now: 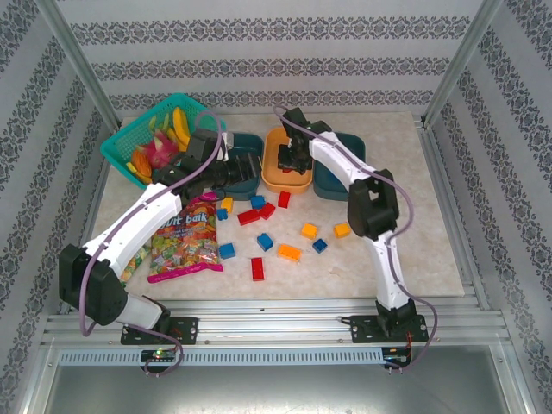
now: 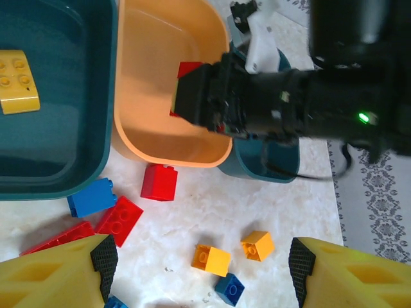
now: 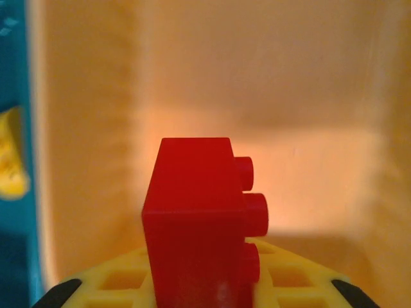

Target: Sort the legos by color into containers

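Left claw (image 2: 203, 260) closest to me, jaws wide, holding nothing, above loose legos (image 2: 158, 181) on bench (image 2: 270, 205). I see yellow brick (image 2: 18, 80) in teal tray (image 2: 58, 186). Right claw (image 1: 291, 162) clamped on red brick (image 3: 192, 218) over orange tray (image 2: 160, 151).

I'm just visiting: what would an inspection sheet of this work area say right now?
Surface: pale table, loose legos in the middle.
Job's things: orange tray between two teal trays; yellow brick in one teal tray.
Clutter: candy bag, fruit basket.
Tools: left tool open, empty; right tool shut on red brick over the orange tray.
Cables: purple cable along each arm.
Surroundings: patterned walls, metal frame.
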You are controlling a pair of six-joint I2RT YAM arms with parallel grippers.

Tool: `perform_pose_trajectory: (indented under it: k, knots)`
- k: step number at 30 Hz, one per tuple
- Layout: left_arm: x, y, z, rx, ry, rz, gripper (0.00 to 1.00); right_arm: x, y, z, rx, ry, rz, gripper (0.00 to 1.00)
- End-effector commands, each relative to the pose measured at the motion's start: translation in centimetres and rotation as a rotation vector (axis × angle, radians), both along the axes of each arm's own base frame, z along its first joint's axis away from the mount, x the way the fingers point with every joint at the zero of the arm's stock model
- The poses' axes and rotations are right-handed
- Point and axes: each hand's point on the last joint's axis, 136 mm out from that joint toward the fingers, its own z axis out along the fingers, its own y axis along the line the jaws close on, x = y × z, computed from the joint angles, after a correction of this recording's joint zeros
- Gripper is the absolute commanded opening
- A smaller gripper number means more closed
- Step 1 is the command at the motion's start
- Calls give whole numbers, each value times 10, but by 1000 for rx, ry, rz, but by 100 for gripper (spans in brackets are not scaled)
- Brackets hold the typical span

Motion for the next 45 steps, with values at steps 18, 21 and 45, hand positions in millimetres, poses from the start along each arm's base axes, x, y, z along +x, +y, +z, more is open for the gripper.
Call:
perform_pose_trajectory:
  k: [18, 21, 45]
  knots:
    - [-19, 32, 6, 52, 32, 99, 73, 15, 11, 100, 80, -148, 10, 52]
    - [-30, 41, -6, 114, 55, 89, 73, -5, 18, 151, 117, -265, 61, 51]
    - [-1, 76, -175, 642, 243, -121, 65, -226, 7, 111, 495, -525, 210, 68]
